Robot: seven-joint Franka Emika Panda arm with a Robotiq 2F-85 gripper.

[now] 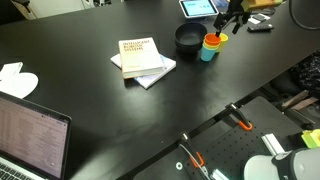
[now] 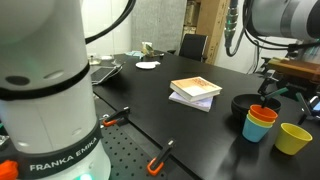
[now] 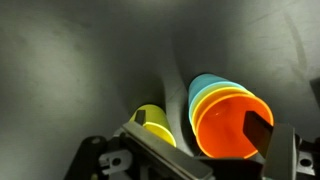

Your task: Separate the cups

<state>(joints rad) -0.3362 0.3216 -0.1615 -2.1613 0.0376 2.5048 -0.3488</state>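
Note:
An orange cup [image 3: 225, 125] sits nested in a teal-blue cup [image 3: 203, 84]. In both exterior views the stack stands upright on the black table, orange [image 2: 264, 115] in teal [image 2: 257, 129], and likewise [image 1: 209, 50]. A yellow cup [image 3: 155, 124] stands alone beside the stack [image 2: 293, 138], [image 1: 222, 38]. My gripper [image 3: 200, 124] is open just above the cups. One finger is over the orange cup's mouth and the other is by the yellow cup. The gripper also shows in both exterior views [image 1: 228, 22], [image 2: 271, 94]. It holds nothing.
A wider black bowl [image 1: 187, 38], [image 2: 245, 103] sits right next to the cups. Two stacked books [image 1: 141, 58], [image 2: 195, 92] lie mid-table. A laptop [image 1: 30, 135] is at one corner and a tablet [image 1: 197, 8] at the far edge. The table edge has orange clamps [image 2: 158, 158].

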